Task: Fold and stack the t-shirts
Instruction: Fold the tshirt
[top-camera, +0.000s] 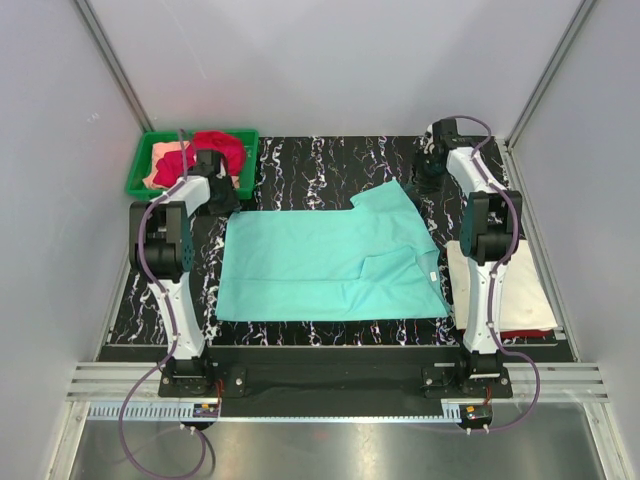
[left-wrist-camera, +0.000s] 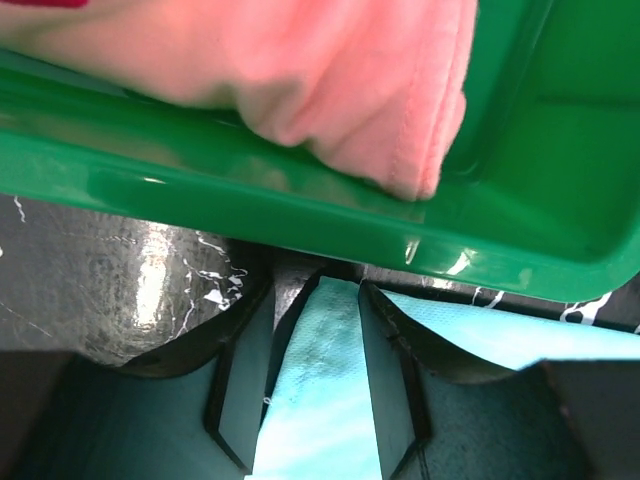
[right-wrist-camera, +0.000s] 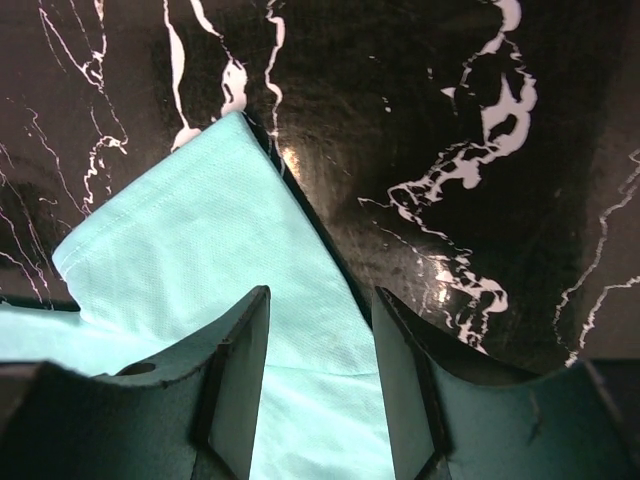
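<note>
Top external view: the mint-teal t-shirt (top-camera: 320, 265) lies flat mid-worktop (top-camera: 310, 165), long axis running left to right, hem left, sleeves right, the far sleeve (top-camera: 385, 198) pointing away to the right. My left tool (left-wrist-camera: 332, 300) stands apart at the shirt's far-left corner, beside the green tray (left-wrist-camera: 300, 210). My right tool (right-wrist-camera: 320, 310) stands apart over that sleeve.

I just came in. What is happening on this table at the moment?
Two robot arms are folding t-shirts. A mint-teal shirt lies spread on the table, partly folded. The left gripper stands over its far left corner beside the green tray, the right gripper over its far right sleeve, both with jaws apart. A red shirt and a peach shirt lie in the tray; a cream-white shirt lies folded at the right.
</note>
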